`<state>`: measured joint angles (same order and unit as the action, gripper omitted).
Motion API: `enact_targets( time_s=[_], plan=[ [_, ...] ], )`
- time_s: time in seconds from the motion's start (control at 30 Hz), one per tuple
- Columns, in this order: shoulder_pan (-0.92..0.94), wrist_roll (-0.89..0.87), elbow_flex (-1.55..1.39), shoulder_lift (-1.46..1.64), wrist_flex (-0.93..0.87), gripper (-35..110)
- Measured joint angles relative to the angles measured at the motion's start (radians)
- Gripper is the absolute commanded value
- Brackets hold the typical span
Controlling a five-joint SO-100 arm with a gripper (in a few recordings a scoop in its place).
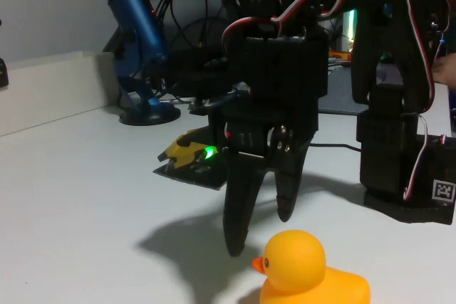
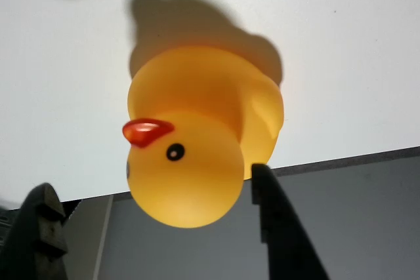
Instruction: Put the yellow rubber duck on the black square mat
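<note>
Fixed view: I see the gripper (image 1: 260, 234) pointing down at the white table (image 1: 78, 197), its two black fingers parted with nothing between them, so the claw is released. The duck (image 1: 308, 270) sits on the table at roughly 5 o'clock from the fingertips, nearer the camera, close by but not touching them. Its beak points toward 9 o'clock. At 10 o'clock from the gripper stands a blue microphone (image 1: 135, 30) on a round dark base.

Wrist view: The duck (image 2: 197, 142) fills the centre, head nearest the lens, orange beak toward 9 o'clock. I see one finger (image 2: 36, 234) at 8 o'clock of the duck and the other at 4 o'clock, both apart from its body. The duck lies ahead of the tips, roughly centred on the open gap.
</note>
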<state>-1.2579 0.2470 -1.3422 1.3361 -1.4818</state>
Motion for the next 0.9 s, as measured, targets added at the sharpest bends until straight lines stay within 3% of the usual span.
enact_targets(
  time_s=[0.5, 0.9],
  plan=[
    [-0.130, 0.000, 0.000, -0.009, 0.000, 34],
    [-0.133, 0.000, 0.000, -0.009, 0.000, 34]
  ],
)
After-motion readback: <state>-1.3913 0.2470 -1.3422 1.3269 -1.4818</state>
